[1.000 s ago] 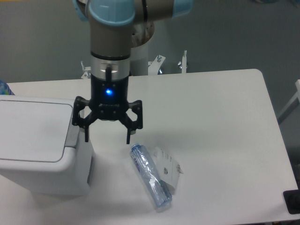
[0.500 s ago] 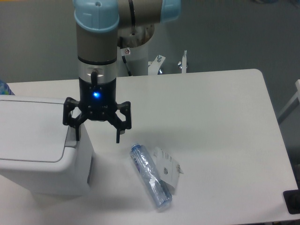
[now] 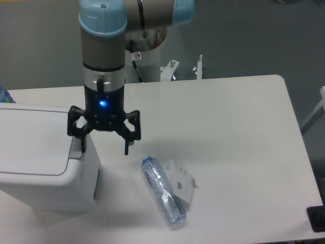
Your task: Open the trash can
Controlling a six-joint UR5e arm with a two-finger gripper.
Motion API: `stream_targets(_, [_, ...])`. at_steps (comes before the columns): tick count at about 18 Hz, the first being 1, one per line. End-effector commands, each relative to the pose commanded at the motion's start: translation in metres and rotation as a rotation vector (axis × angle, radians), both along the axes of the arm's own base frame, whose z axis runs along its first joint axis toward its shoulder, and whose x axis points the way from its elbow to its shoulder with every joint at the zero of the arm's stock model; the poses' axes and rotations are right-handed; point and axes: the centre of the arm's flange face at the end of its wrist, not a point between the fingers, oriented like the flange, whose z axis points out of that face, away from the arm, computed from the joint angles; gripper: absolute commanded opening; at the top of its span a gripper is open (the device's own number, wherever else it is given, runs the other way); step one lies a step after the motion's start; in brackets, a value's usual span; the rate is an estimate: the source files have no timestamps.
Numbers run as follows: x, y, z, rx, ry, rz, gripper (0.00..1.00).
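Trash can (image 3: 38, 162): white, boxy, lid down; jaws spread wide over its right edge.

A white bench (image 3: 238, 132) with rounded corners fills most of the view, its surface smooth and evenly lit, with soft shadows. Behind it lies a dull grey floor (image 3: 244, 35), plain and unmarked. At the bench's far edge stand small white metal brackets (image 3: 199, 67) with bolts. At the left edge a bit of something blue and patterned (image 3: 3, 94) shows, too cropped to identify. On the right a pale slanted bar (image 3: 314, 116) crosses the floor, and a dark block (image 3: 317, 219) sits at the bench's near right corner.
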Motion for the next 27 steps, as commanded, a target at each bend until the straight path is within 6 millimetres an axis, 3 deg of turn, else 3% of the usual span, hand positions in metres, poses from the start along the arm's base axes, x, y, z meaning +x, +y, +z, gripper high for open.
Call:
stream_targets(6, [0.002, -0.003, 0.012, 0.019, 0.007, 0.007, 1.00])
stream_targets(27, [0.007, 0.000, -0.003, -0.004, -0.005, -0.002, 1.00])
